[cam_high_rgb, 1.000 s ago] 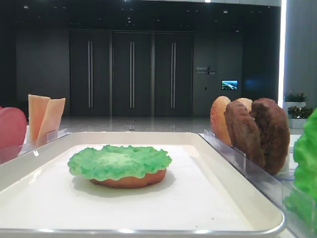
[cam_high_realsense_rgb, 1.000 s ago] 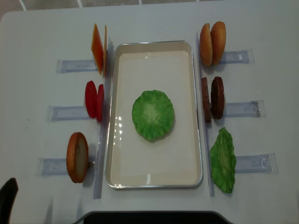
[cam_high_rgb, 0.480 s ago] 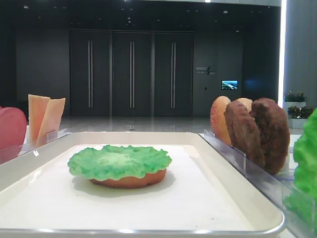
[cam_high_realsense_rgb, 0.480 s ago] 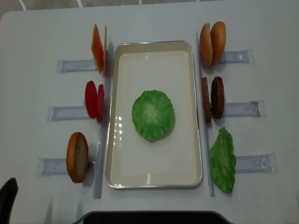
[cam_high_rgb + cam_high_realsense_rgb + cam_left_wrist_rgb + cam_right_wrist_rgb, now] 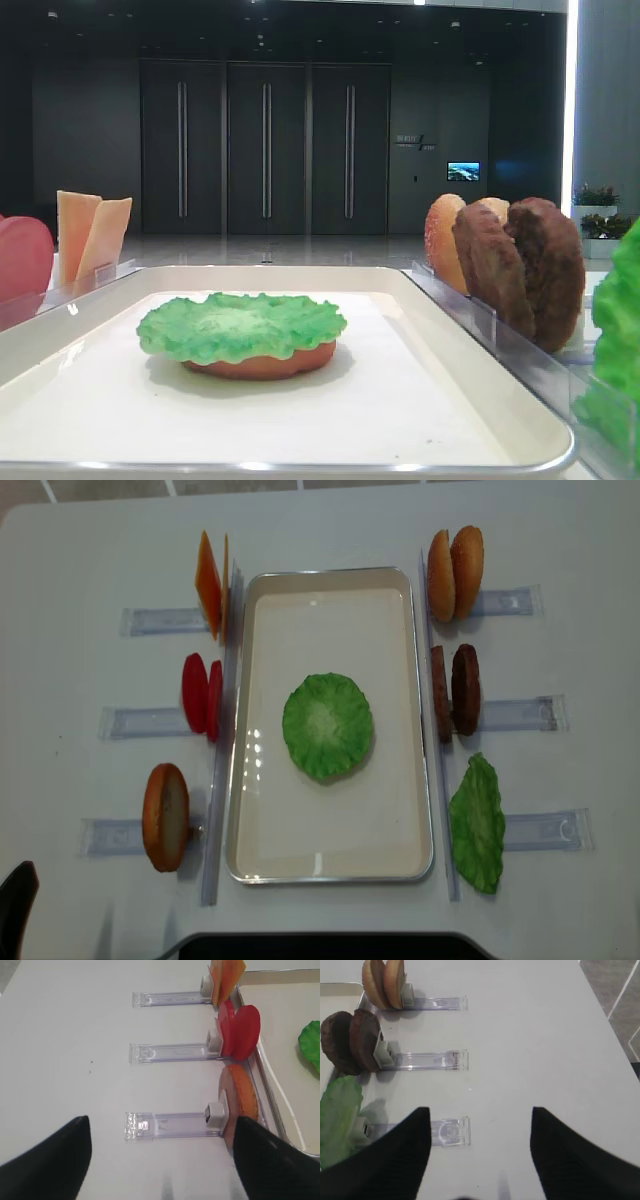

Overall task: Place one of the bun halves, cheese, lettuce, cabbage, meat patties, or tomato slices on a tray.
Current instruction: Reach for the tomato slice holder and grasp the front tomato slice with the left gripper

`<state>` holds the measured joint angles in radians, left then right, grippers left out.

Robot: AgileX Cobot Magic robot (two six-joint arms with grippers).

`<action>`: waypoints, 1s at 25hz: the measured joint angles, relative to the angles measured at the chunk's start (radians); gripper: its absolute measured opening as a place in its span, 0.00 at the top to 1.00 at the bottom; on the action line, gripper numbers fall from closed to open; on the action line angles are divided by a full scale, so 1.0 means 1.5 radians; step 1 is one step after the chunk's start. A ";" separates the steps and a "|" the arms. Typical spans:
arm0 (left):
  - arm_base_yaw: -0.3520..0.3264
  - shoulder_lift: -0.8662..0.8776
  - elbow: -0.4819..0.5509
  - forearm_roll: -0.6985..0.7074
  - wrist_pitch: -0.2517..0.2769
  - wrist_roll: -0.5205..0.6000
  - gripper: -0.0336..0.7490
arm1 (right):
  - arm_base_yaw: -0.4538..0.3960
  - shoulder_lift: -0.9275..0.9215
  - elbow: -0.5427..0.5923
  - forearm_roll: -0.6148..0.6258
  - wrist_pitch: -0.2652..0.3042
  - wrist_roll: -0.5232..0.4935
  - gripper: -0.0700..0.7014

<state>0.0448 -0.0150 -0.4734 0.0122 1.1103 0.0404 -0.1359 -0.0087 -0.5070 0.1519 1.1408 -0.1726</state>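
The white tray point(image 5: 330, 830) lies in the middle with a lettuce leaf point(image 5: 327, 726) lying on a bun half point(image 5: 262, 364). Left of the tray stand cheese point(image 5: 211, 584), tomato slices point(image 5: 240, 1030) and a bun half point(image 5: 239, 1105). Right of it stand two bun halves point(image 5: 382, 982), meat patties point(image 5: 350, 1040) and a second green leaf point(image 5: 337, 1115); I cannot tell whether that one is lettuce or cabbage. My left gripper point(image 5: 161, 1125) hovers open over the table, left of the near bun half. My right gripper point(image 5: 479, 1110) hovers open right of the green leaf. Both are empty.
Clear plastic holders point(image 5: 150, 722) carry the food pieces upright along both long sides of the tray point(image 5: 480, 330). Their rails point(image 5: 435, 1060) stretch outward over the white table point(image 5: 580, 540). The table's edge shows at the right point(image 5: 620, 1035).
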 joint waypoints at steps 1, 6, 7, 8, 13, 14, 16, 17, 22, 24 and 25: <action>0.000 0.000 0.000 0.002 0.000 0.000 0.07 | 0.000 0.000 0.000 0.000 0.000 0.000 0.37; 0.000 0.000 0.000 0.070 0.000 -0.027 0.07 | 0.000 0.000 0.000 0.000 0.000 0.000 0.37; 0.000 0.000 0.000 0.076 0.000 -0.027 0.07 | 0.000 0.000 0.000 0.000 0.000 0.000 0.37; 0.000 0.000 0.000 0.077 -0.001 -0.027 0.07 | 0.000 0.000 0.000 0.000 0.000 0.000 0.37; 0.000 0.110 -0.013 0.095 -0.012 -0.054 0.11 | 0.000 0.000 0.000 0.000 0.000 0.000 0.37; 0.000 0.165 -0.018 0.094 -0.033 -0.068 0.12 | 0.000 0.000 0.000 0.000 0.000 0.000 0.37; 0.000 0.282 -0.035 0.082 -0.080 -0.090 0.13 | 0.000 0.000 0.000 0.000 0.000 0.000 0.37; 0.000 0.351 -0.049 0.073 -0.105 -0.097 0.13 | 0.000 0.000 0.000 0.000 0.000 0.000 0.37; 0.000 0.687 -0.177 0.052 -0.143 -0.098 0.13 | 0.000 0.000 0.000 0.000 0.000 0.000 0.37; 0.000 0.792 -0.250 0.049 -0.144 -0.093 0.13 | 0.000 0.000 0.000 0.000 0.000 0.000 0.37; 0.000 0.842 -0.281 0.046 -0.144 -0.092 0.14 | 0.000 0.000 0.000 0.000 0.000 0.000 0.37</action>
<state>0.0448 1.2484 -0.8949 0.0815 0.8948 -0.0969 -0.1359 -0.0087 -0.5070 0.1519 1.1408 -0.1723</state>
